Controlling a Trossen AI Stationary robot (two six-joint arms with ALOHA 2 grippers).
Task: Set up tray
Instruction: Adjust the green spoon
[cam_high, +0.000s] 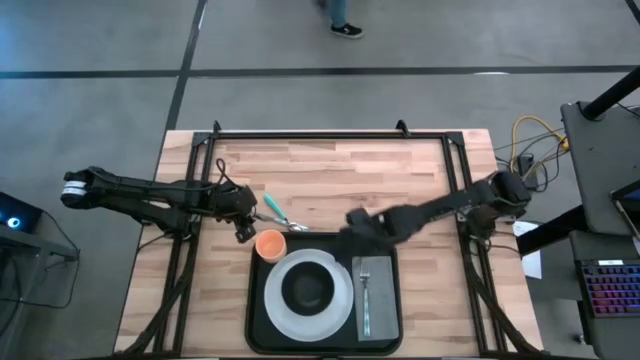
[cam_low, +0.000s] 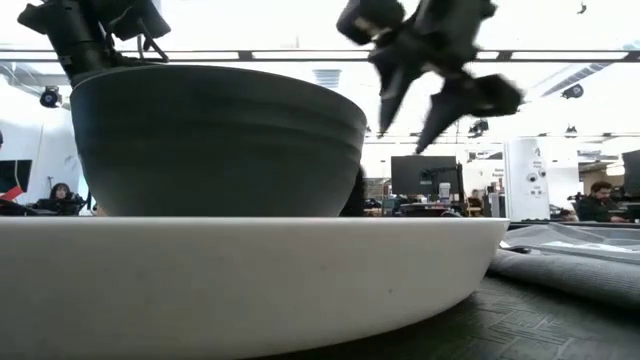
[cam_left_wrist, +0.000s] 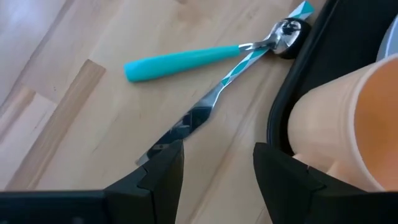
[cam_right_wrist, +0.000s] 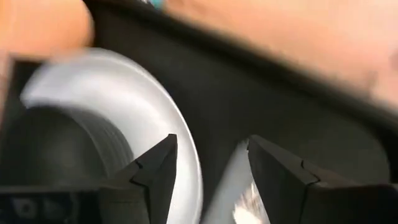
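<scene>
We see the tray (cam_high: 322, 325) at the table's six o'clock, the left hand (cam_high: 247, 229) open at its ten o'clock corner, the right hand (cam_high: 354, 222) open above its twelve o'clock rim, both empty.

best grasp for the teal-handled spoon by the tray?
Probably the teal handle of the spoon, taken from above: it lies flat on bare wood, clear of the tray. Its bowl end crosses the knife near the rim.
</scene>
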